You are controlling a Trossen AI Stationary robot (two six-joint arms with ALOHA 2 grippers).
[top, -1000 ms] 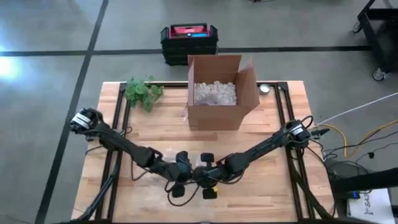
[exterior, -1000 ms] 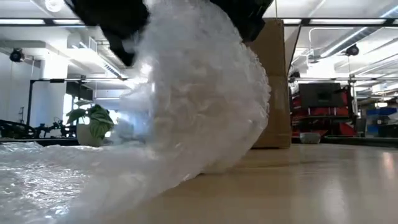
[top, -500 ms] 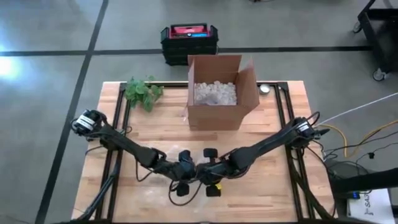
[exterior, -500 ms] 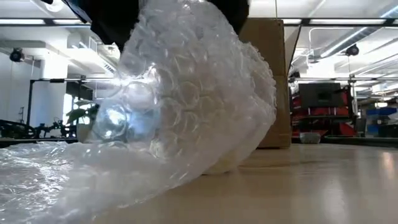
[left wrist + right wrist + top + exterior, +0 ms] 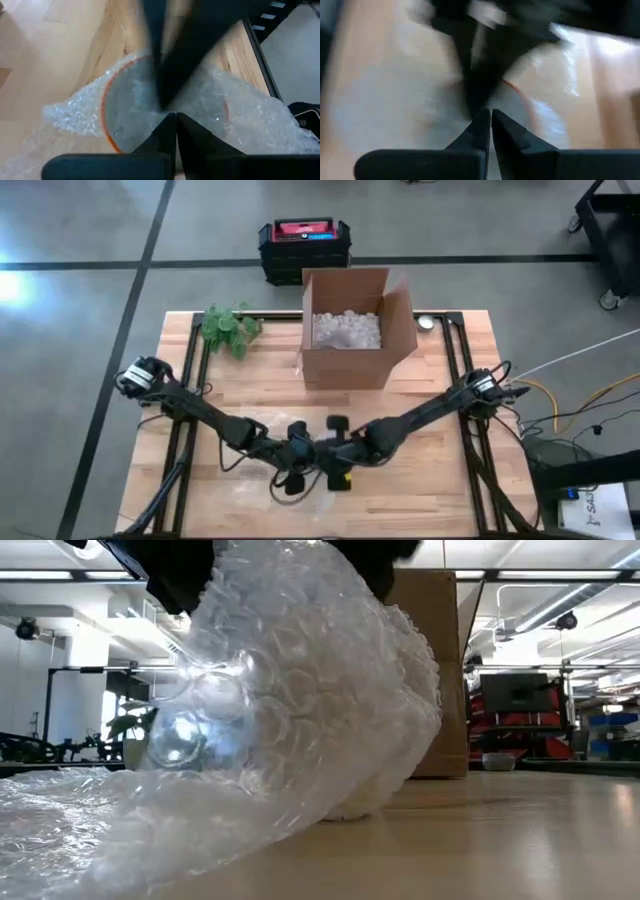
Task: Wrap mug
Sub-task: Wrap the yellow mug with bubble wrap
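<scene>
Butcher-block planks of pale wood make up the table, framed by black rails and standing on a grey concrete floor. At its far side sits an open brown cardboard box filled with white packing peanuts, with a small green leafy plant to its left and a little round metal item to its right. A black crate with a red lid rests on the floor beyond.

Both dark arms reach inward and meet at the table's near middle. The left gripper has its fingers pressed together, pinching the clear bubble wrap sheet. The right gripper is likewise closed on the wrap, facing the left one.

The bubble wrap is bunched up into a tall mound between the grippers, its loose tail trailing over the wood toward the left arm's side. Through it shows the mug with an orange rim, lying enclosed in the wrap.
</scene>
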